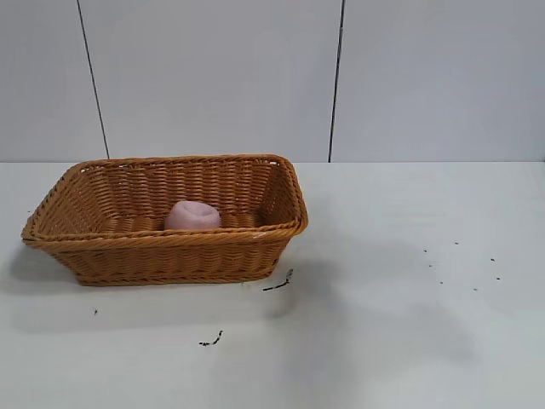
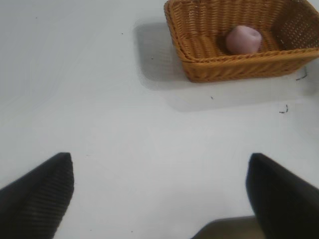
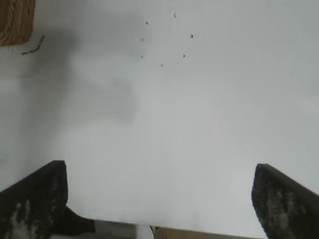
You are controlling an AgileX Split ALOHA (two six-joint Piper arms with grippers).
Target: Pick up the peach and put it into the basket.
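The dusty-pink peach (image 1: 192, 216) lies inside the orange-brown wicker basket (image 1: 170, 247) at the table's left in the exterior view. Both also show in the left wrist view, the peach (image 2: 243, 39) resting on the floor of the basket (image 2: 234, 67). My left gripper (image 2: 159, 186) is open and empty, well away from the basket over bare table. My right gripper (image 3: 159, 191) is open and empty near the table's front edge; a corner of the basket (image 3: 15, 22) shows far off in its view. Neither gripper appears in the exterior view.
The white table (image 1: 383, 324) carries small dark scraps by the basket (image 1: 278, 284), in front of it (image 1: 211, 341), and scattered specks at the right (image 1: 464, 264). A grey panelled wall stands behind.
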